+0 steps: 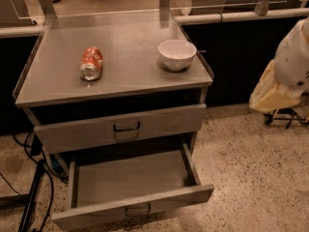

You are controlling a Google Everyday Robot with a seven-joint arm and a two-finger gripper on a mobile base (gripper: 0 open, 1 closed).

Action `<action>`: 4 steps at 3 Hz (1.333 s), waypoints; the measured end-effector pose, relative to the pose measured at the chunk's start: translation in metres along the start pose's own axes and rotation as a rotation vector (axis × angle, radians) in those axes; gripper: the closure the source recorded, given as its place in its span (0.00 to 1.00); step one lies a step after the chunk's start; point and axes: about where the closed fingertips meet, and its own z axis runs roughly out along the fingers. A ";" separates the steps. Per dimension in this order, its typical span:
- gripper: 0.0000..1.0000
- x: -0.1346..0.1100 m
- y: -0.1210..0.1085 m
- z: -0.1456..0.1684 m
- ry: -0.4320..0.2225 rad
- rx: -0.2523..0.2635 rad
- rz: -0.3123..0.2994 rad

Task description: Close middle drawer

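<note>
The cabinet (116, 93) stands on a speckled floor (251, 178), seen from above and in front. The middle drawer (169, 200) is pulled far out toward the camera. Its grey inside is in full view, and its low front panel carries a small dark loop handle (137, 210). Above it sits the top drawer (82, 134), with a taller front and a bigger handle (126, 127). A dark gap shows between that front and the cabinet's top. On the top a red-orange can (91, 63) lies on its side left of the middle. A white bowl (176, 54) stands upright near the right rim, well apart from the can. Black cables (30, 197) run over the floor at the cabinet's left. At the right edge of the view hangs the pale arm (295, 52). The beige shape under it seems to be the gripper (273, 93), though it is too blurred to be sure. It hangs off to the right of the cabinet, well apart from the middle drawer and touching nothing on it. I cannot tell whether it is released or clenched.
</note>
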 end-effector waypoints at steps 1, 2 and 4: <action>1.00 -0.004 0.033 0.053 0.015 -0.037 0.015; 1.00 -0.007 0.066 0.127 0.036 -0.131 0.020; 1.00 -0.011 0.081 0.162 0.035 -0.184 0.028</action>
